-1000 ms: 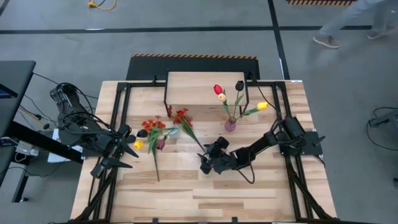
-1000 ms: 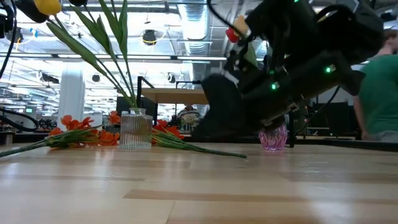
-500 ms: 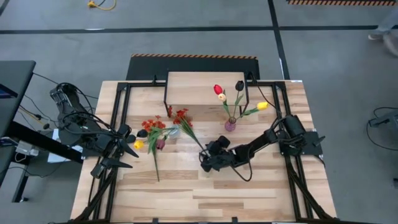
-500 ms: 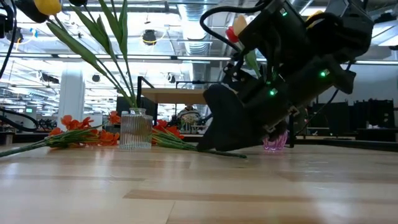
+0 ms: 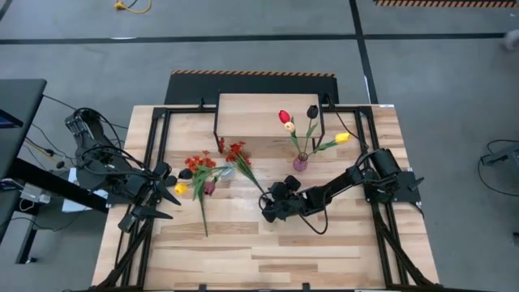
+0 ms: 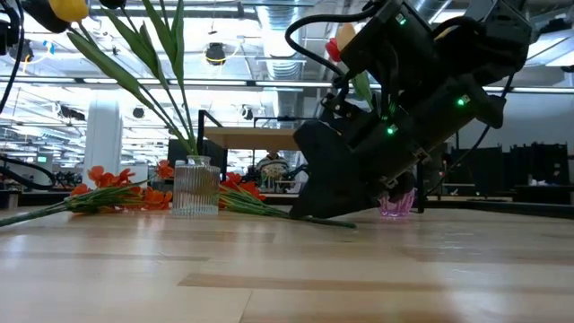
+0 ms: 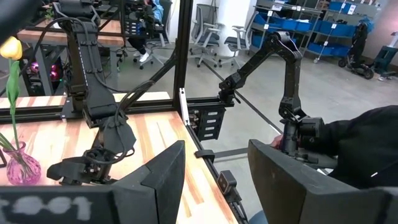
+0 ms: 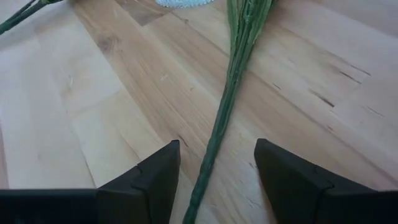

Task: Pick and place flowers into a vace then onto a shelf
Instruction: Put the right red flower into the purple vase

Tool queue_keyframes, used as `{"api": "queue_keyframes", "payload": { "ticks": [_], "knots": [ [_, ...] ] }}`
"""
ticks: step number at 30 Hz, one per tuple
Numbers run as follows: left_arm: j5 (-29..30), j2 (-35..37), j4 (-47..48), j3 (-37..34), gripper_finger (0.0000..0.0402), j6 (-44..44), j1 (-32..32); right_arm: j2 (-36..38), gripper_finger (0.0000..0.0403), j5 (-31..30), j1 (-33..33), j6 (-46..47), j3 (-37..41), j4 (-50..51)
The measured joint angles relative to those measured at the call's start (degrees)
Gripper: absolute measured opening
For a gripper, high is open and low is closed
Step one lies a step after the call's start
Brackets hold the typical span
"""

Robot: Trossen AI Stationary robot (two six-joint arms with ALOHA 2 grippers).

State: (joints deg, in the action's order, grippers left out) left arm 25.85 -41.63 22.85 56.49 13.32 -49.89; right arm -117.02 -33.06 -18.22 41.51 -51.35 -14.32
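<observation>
Since the earlier frames the right gripper (image 5: 268, 212) has come lower and a little forward, and its fingers (image 8: 155, 180) now straddle the green stem (image 8: 225, 118) lying on the table (image 5: 324, 259). Both fingers are spread, one on each side of the stem, not yet pinching it. That stem belongs to a spray of red-orange blossoms (image 5: 235, 152) whose heads lie near the clear glass vase (image 6: 195, 187), with the stem end trailing toward the gripper.

To do this step well, I judge the gripper should settle until the fingertips almost touch the wood, keep the stem centred between them, then close firmly: a thin, slippery stem can roll out of a loose grip. Lifting straight up first would keep the blossoms from dragging against the vase.

A pink vase (image 5: 300, 164) with tulips stands just in front of the shelf (image 5: 268, 113). More flowers (image 5: 199, 166) lie loose by the left gripper (image 5: 174, 191), which waits with its fingers apart.
</observation>
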Motion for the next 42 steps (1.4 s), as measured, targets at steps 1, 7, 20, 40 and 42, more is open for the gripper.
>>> {"api": "queue_keyframes", "payload": {
  "ticks": [1,7,20,40,42],
  "knots": [
    [0.0,0.0,0.0,0.0,0.0164,0.0,0.0,0.0,0.0200,0.1,0.0,-0.1,0.0,0.0],
    [0.0,0.0,0.0,0.0,0.0164,0.0,0.0,0.0,0.0201,0.6,-0.1,-1.5,0.1,0.1],
    [0.0,0.0,0.0,0.0,0.0164,1.3,0.0,0.1,0.0193,1.4,-0.8,-2.7,0.0,2.0],
    [0.0,0.0,0.0,0.0,0.0164,2.7,0.0,0.3,0.0094,1.2,-0.3,-3.9,-0.3,5.4],
    [0.0,0.0,0.0,0.0,0.0164,2.7,0.0,0.3,0.0069,0.8,-0.3,-3.8,-0.3,5.6]
  ]
}}
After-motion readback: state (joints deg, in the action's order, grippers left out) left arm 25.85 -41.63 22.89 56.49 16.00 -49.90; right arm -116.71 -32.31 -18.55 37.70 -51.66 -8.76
